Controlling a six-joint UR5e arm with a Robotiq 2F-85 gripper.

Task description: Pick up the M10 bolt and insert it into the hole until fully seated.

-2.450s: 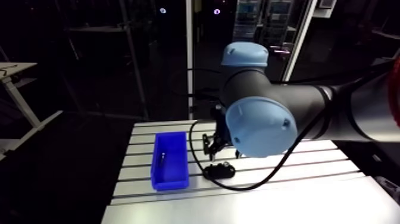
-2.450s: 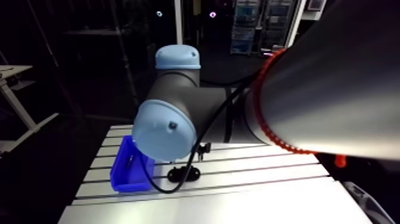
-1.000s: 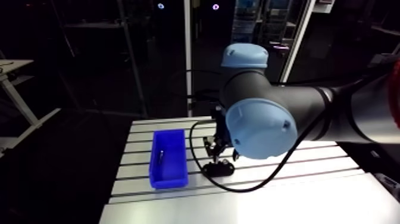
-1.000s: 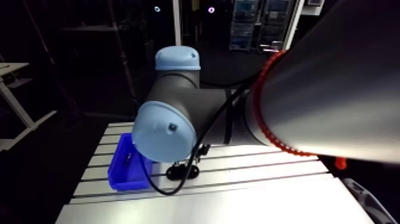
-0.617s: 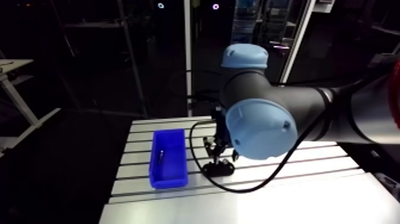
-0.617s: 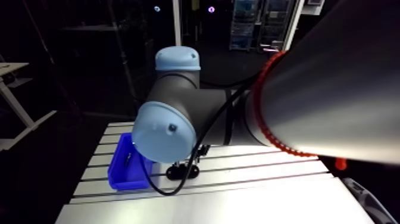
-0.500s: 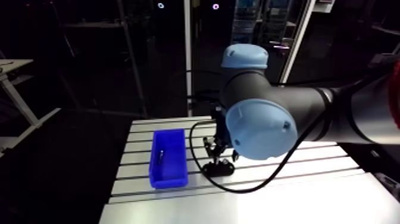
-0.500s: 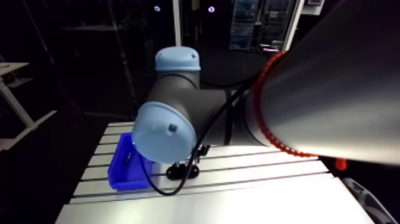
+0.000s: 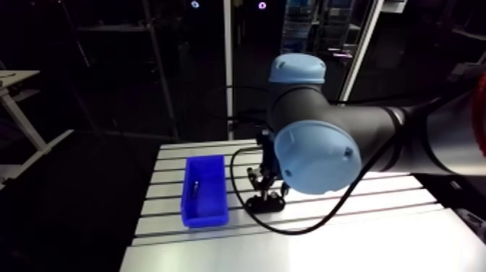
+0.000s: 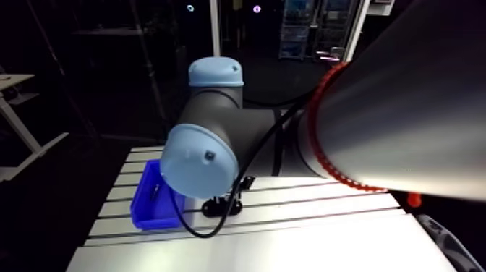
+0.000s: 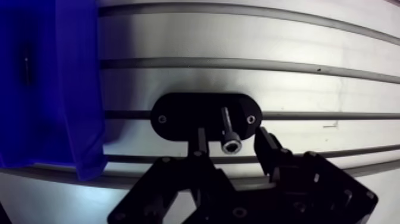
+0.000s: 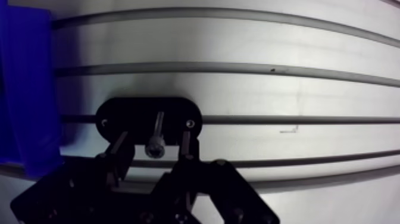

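Note:
In the wrist view a black oval plate (image 11: 205, 116) lies bolted on a table slot. A silvery socket-head bolt (image 11: 230, 142) stands in the plate's middle, head up, with part of its shank showing above the plate. My gripper (image 11: 231, 136) hangs right over it, one finger on each side of the head. The fingers (image 11: 201, 138) are open, with a small gap on both sides of the bolt. In the arm view the gripper (image 9: 263, 182) sits just above the plate (image 9: 265, 205), partly hidden by the arm's elbow.
A blue bin (image 9: 205, 192) stands close beside the plate on the slotted aluminium table (image 9: 390, 192); one small dark bolt (image 9: 195, 190) lies in it. In the wrist view the bin's wall (image 11: 77, 89) is a short way from the plate's end.
The arm view has shifted slightly with the camera. The gripper stays over the black plate, and the bin and plate have not moved.

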